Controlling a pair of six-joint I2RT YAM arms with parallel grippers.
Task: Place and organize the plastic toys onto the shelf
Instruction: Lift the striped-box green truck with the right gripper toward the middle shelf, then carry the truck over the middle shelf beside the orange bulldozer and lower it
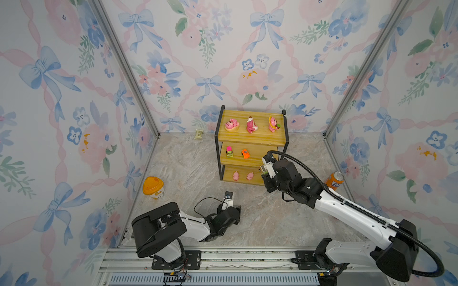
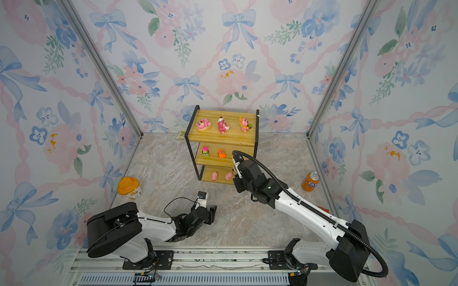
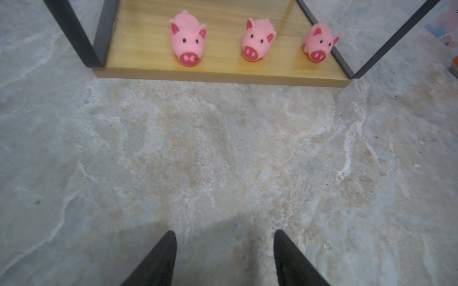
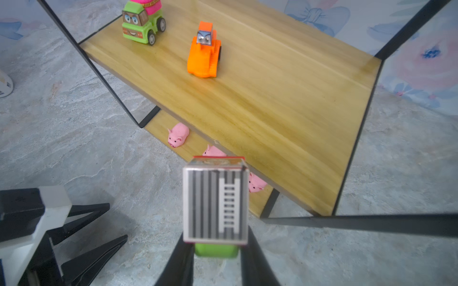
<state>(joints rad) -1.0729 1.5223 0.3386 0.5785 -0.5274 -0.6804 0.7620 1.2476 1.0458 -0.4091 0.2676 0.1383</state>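
The shelf (image 1: pixel 260 138) stands at the back of the floor. Three pink figurines (image 1: pixel 251 125) stand on its top board. A pink-green car (image 4: pixel 142 23) and an orange car (image 4: pixel 204 52) sit on the middle board (image 4: pixel 272 99). Three tiny pink pigs (image 3: pixel 257 40) line the bottom board (image 3: pixel 148 49). My right gripper (image 4: pixel 215 247) is shut on the grey-green car (image 4: pixel 215 203), in front of the shelf's right front corner and level with the lower boards. It hides one pig in both top views. My left gripper (image 3: pixel 223 234) is open and holds nothing, low over the floor in front of the shelf.
An orange-lidded yellow tub (image 1: pixel 153 187) stands near the left wall. An orange soda can (image 1: pixel 334 180) stands by the right wall. A small wrapper (image 1: pixel 198 134) lies against the back wall, left of the shelf. The shelf's black frame posts (image 4: pixel 354 148) flank the middle board.
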